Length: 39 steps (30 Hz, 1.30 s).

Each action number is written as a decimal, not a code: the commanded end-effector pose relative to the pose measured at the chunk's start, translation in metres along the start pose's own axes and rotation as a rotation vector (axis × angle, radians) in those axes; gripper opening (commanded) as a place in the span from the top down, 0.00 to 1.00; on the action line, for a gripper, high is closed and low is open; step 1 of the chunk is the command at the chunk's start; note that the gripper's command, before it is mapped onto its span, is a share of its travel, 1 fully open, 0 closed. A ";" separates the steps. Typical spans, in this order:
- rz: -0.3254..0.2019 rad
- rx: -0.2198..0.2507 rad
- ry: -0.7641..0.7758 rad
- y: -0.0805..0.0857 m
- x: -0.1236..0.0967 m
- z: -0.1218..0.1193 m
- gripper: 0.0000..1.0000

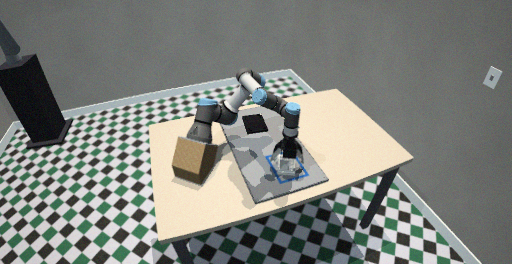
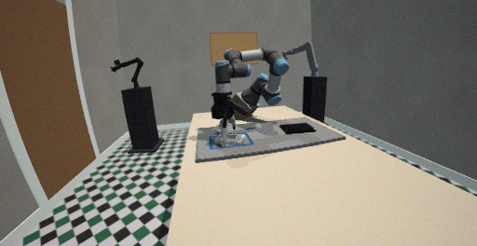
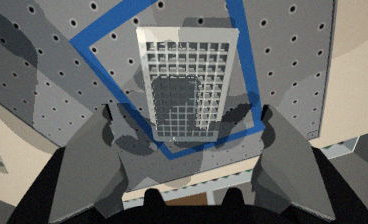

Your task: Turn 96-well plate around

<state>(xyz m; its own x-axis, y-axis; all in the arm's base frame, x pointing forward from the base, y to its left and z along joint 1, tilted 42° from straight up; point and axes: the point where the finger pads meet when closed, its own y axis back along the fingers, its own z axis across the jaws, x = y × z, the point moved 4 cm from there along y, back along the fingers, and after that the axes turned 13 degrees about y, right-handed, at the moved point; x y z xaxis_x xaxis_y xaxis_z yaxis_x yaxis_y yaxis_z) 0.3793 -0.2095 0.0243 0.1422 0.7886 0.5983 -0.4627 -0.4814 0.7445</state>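
Note:
The clear 96-well plate [image 3: 187, 85] lies on the grey perforated board inside the blue outline of nest N1 [image 3: 246, 65]. Its near left corner lies close to the blue line. I cannot tell which corner is cut off. My gripper [image 3: 186, 105] is open just above the plate, with one finger wide on each side of the plate's near half and neither touching it. The plate [image 1: 288, 168] and gripper [image 1: 287, 157] also show in the top view. In the exterior view the gripper [image 2: 225, 129] stands upright over the plate [image 2: 232, 139].
A black flat pad [image 1: 254, 123] lies at the board's far end. A cardboard box [image 1: 194, 159] stands beside the arm's base. The board [image 1: 272, 151] reaches near the table's front edge. Black pedestals [image 2: 140, 117] stand on the floor.

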 end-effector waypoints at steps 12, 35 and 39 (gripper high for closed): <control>-0.002 -0.001 0.001 0.036 0.000 0.000 0.00; -0.002 -0.001 0.001 0.069 0.000 0.000 0.00; -0.002 -0.001 0.001 0.069 0.000 0.000 0.00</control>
<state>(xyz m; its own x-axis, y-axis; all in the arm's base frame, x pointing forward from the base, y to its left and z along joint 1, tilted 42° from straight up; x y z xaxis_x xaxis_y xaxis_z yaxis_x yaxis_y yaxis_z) 0.3476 -0.2425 0.0752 0.1422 0.7885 0.5984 -0.4625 -0.4816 0.7444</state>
